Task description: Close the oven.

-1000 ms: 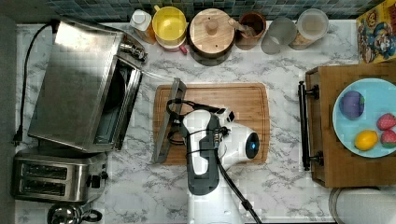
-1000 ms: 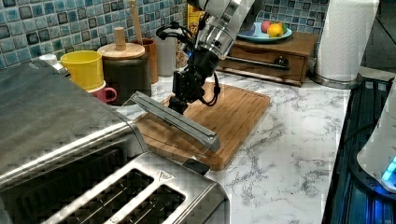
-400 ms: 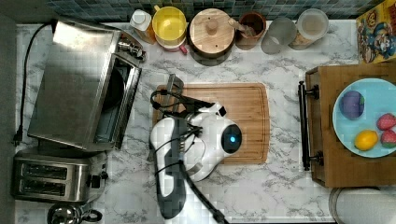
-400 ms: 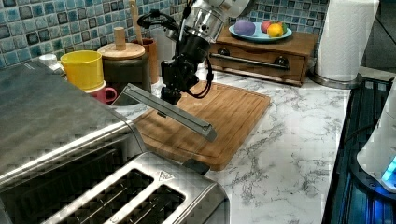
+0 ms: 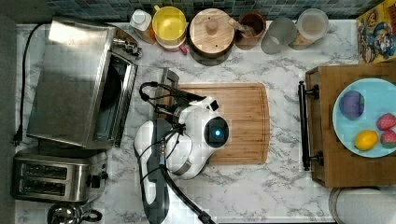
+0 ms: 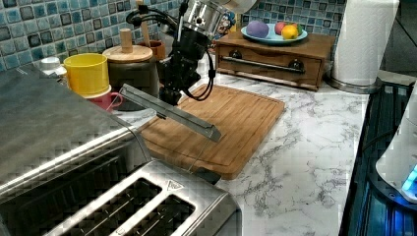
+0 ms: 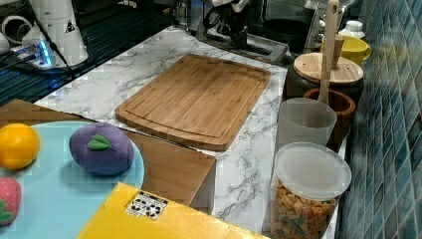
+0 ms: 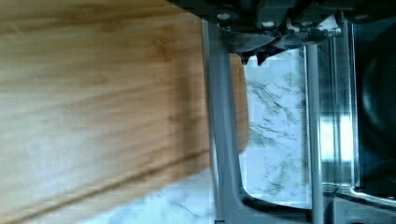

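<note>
The oven (image 5: 70,84) is a boxy steel unit at the top view's left; its shiny top (image 6: 44,123) fills the near left of the left view. Its glass drop-down door hangs partly open and tilted, with the metal bar handle (image 6: 196,123) (image 5: 166,77) out over the board's edge. My gripper (image 6: 169,96) (image 5: 161,105) sits at that handle (image 7: 259,47), toward its far end in the left view. In the wrist view the fingertips (image 8: 252,56) appear shut together, just beside the grey bar (image 8: 223,140), on the glass side.
A wooden cutting board (image 5: 233,121) lies under the arm. A two-slot toaster (image 5: 56,175) stands beside the oven. A yellow mug (image 5: 169,23), a wood-lidded jar (image 5: 210,30) and canisters line the back wall. A wooden drawer box (image 5: 322,186) carries a plate of fruit.
The gripper has moved toward the oven, to the top view's left, and the door handle has risen with it. The door now stands steeper and nearer the oven front.
</note>
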{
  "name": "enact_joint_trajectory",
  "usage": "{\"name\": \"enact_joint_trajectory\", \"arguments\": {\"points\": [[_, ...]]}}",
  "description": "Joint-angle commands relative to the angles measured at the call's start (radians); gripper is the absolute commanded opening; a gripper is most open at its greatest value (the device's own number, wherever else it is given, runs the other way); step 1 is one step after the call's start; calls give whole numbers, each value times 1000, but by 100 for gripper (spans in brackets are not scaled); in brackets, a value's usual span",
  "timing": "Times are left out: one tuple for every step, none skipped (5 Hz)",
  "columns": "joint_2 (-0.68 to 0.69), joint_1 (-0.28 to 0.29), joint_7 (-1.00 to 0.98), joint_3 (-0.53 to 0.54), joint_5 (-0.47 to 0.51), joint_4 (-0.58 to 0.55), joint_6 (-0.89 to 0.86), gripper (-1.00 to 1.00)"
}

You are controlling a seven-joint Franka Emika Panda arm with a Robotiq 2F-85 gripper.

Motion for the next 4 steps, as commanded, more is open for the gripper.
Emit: {"name": "enact_joint_trajectory", "arguments": {"points": [[-10, 214, 345, 215, -372, 423, -40, -100], [0, 213, 472, 238, -544, 470, -94, -100], [30, 236, 668, 243, -775, 517, -131, -100], [63, 270, 916, 249, -1111, 581, -243, -100]]}}
